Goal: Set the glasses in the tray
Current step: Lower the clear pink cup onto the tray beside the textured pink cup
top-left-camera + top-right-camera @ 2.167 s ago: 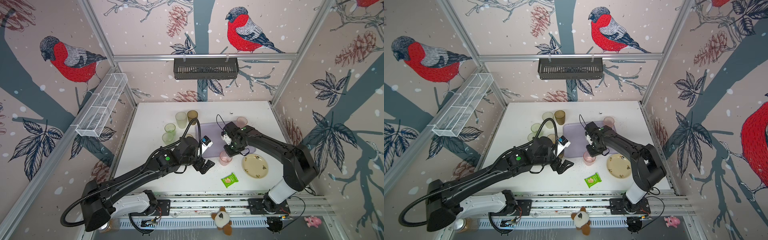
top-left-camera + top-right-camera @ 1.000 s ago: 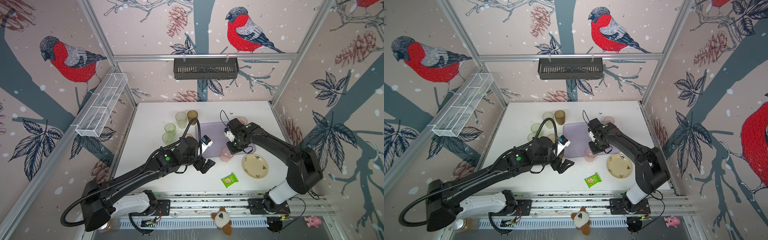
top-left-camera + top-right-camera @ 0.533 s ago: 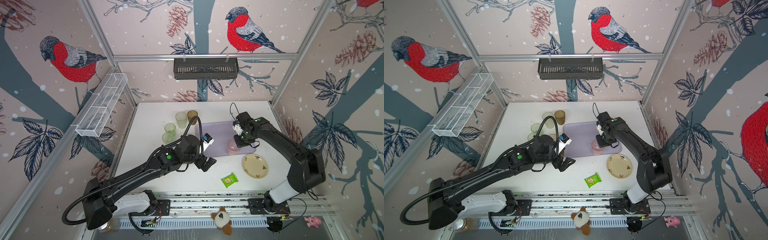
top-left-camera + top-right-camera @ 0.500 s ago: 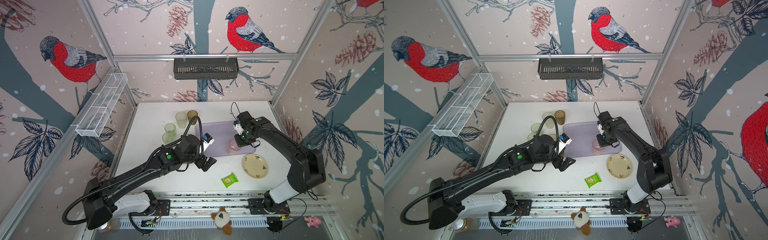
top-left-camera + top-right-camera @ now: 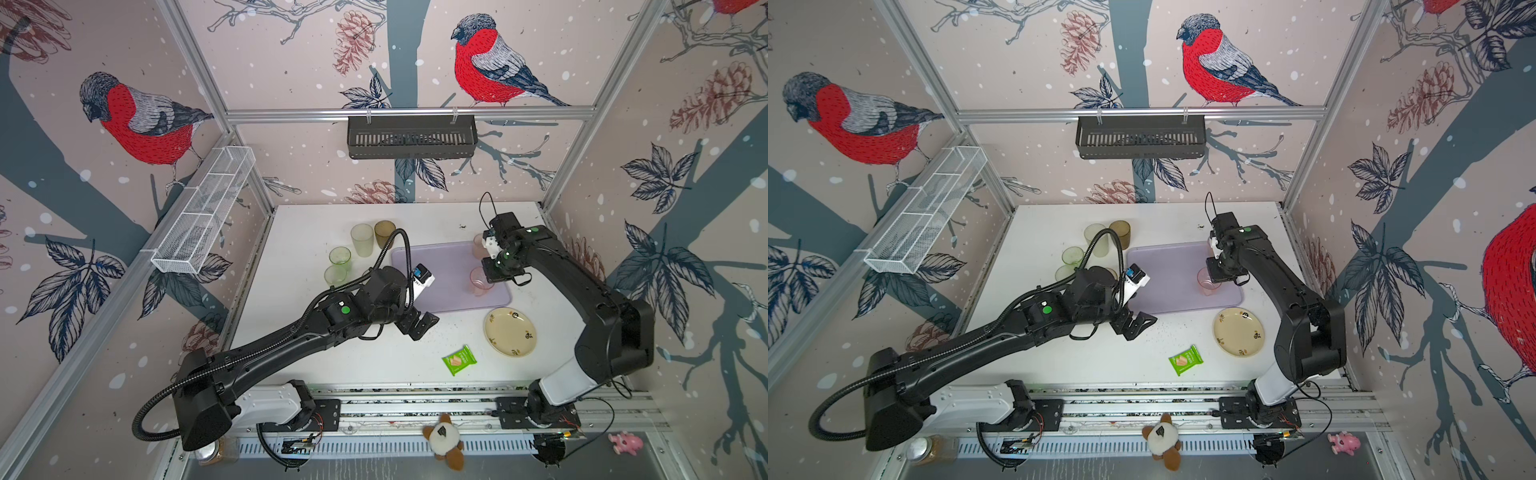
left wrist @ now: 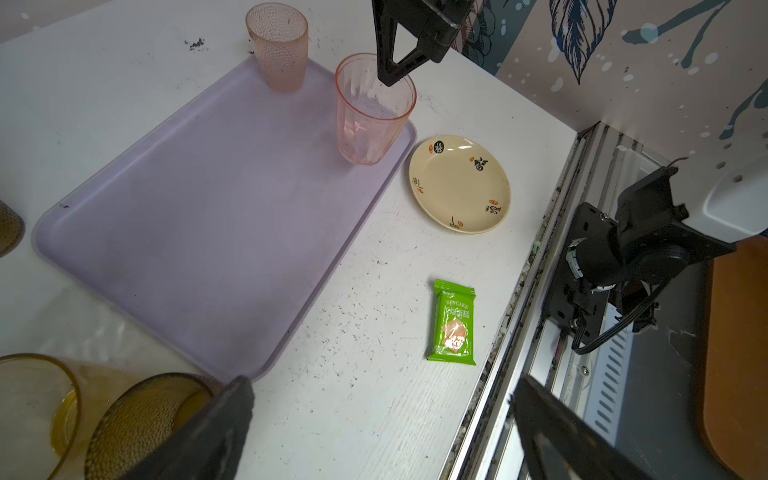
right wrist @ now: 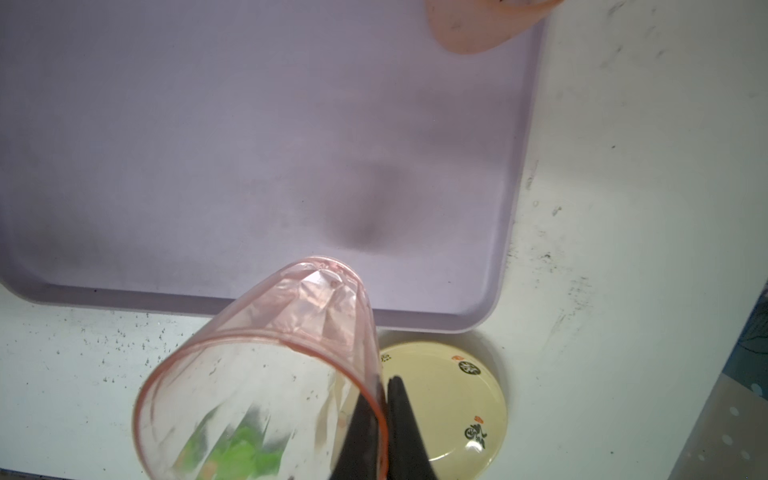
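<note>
White table point(image 6: 374, 399): one tray point(image 6: 199, 216); two pink glasses point(image 6: 277, 45) point(image 6: 368, 124), one in right tool point(image 6: 389, 78).

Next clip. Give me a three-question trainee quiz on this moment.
1. True or false: the left gripper holds a glass.
2. The right gripper is shut on: A) nothing, B) pink glass, C) brown glass?
3. Fill in: the green packet lies on the ___.
Key: 1 false; 2 B; 3 table.
</note>
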Motion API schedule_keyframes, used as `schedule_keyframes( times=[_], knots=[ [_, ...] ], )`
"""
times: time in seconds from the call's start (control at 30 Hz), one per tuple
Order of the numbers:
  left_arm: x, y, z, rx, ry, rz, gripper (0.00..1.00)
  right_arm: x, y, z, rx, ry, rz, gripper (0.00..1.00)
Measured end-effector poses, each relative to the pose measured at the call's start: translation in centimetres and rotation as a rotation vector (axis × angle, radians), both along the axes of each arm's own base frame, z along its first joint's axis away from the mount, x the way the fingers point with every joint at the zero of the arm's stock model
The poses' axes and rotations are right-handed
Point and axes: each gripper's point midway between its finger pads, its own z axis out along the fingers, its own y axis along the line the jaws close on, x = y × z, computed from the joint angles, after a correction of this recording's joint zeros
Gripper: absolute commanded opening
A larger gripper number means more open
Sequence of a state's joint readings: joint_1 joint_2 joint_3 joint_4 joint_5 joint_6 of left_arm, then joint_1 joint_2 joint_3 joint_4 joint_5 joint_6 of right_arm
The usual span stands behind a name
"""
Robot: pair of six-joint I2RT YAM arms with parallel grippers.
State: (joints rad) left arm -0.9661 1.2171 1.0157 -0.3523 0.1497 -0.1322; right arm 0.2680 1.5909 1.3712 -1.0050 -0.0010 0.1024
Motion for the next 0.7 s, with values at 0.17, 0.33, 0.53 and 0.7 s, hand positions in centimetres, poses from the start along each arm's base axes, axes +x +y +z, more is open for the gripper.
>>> schedule_keyframes(
  times=[0.17, 0.33, 0.53, 0.7],
  knots=[
    [0.3, -0.4, 0.4, -0.011, -0.006, 0.001, 0.98, 0.6, -1.1, 0.3, -0.013, -0.012, -0.030, 0.02],
    [1.0, -0.9, 0.6, -0.005, -0.009, 0.022, 0.98, 1.2, -2.4, 0.3, -0.023, -0.027, -0.068, 0.02],
    [1.4, -1.7, 1.3, -0.044, 0.008, 0.043, 0.98, 1.5, -3.4, -0.4, -0.038, -0.015, -0.096, 0.02],
    [1.6, -2.1, 1.7, -0.069, 0.020, 0.052, 0.98, 1.8, -4.6, -1.3, -0.052, -0.005, -0.129, 0.02]
  ],
)
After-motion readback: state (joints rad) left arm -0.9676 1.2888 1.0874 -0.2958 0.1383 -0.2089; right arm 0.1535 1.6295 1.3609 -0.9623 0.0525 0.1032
